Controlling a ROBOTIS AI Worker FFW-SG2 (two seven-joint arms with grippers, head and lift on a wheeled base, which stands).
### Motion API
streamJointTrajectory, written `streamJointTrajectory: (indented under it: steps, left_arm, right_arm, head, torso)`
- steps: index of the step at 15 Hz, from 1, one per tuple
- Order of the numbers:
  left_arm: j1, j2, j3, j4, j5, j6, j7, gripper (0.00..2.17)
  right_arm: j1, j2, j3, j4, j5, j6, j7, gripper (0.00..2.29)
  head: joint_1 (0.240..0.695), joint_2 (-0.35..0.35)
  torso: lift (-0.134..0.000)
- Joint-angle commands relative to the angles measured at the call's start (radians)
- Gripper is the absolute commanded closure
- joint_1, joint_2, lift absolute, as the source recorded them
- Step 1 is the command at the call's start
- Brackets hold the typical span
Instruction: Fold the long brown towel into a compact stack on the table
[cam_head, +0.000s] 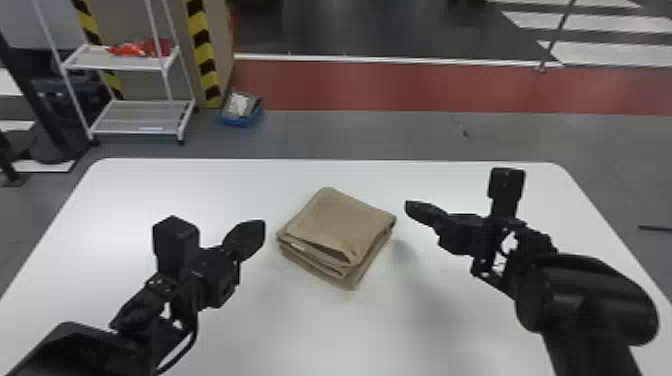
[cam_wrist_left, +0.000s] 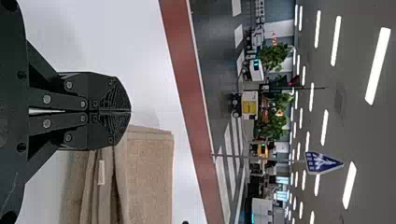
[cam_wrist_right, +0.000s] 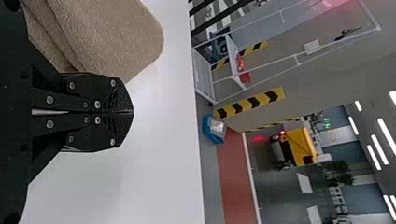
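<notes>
One white table (cam_head: 130, 200) carries our brown towel (cam_head: 340, 220), folded into a compact stack around its middle. We judge the folding all but done, so leaving it square is the job: our left gripper (cam_wrist_left: 129, 111) and right gripper (cam_wrist_right: 132, 112) are near its sides, fingers closed on nothing, and we should draw each outward without brushing a corner. If we tidy the slightly gaping top fold, we should press lightly, lest the layers by the small white tag (cam_head: 298, 246) slide.

I observe a white shelf rack (cam_head: 135, 62) behind the surface (cam_head: 165, 190); a red floor strip (cam_head: 425, 87) crosses the grey floor (cam_head: 350, 135).
</notes>
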Motion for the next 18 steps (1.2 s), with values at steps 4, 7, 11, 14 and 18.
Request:
streamJointTrajectory:
  steps: [4,7,11,14,18]
  left_arm:
    - [-0.095,-0.019,-0.034,0.187,-0.003,-0.096,0.017,1.97]
    - [-0.1,-0.022,-0.024,0.25,-0.01,-0.124,0.037,1.97]
    - [-0.103,-0.043,-0.017,0.299,-0.009,-0.148,0.029,1.97]
    - [-0.103,-0.08,-0.035,0.322,-0.01,-0.179,0.021,1.97]
    - [-0.098,-0.098,-0.086,0.319,-0.006,-0.182,0.011,1.97]
  right_arm:
    - [0.149,-0.03,-0.067,-0.207,-0.17,-0.032,0.062,2.05]
    - [0.152,-0.058,-0.078,-0.215,-0.211,-0.032,0.1,2.05]
    - [0.177,-0.091,-0.104,-0.234,-0.282,-0.032,0.128,2.05]
    - [0.181,-0.091,-0.113,-0.234,-0.313,-0.026,0.163,2.05]
    - [0.187,-0.093,-0.136,-0.232,-0.314,-0.023,0.18,2.05]
  head:
    - [0.695,-0.044]
    - [0.695,-0.052]
    - [0.695,-0.045]
    - [0.695,-0.059]
    - [0.695,-0.092]
  torso:
    - [-0.112]
    - [-0.112]
    - [-0.112]
    - [-0.112]
    - [-0.112]
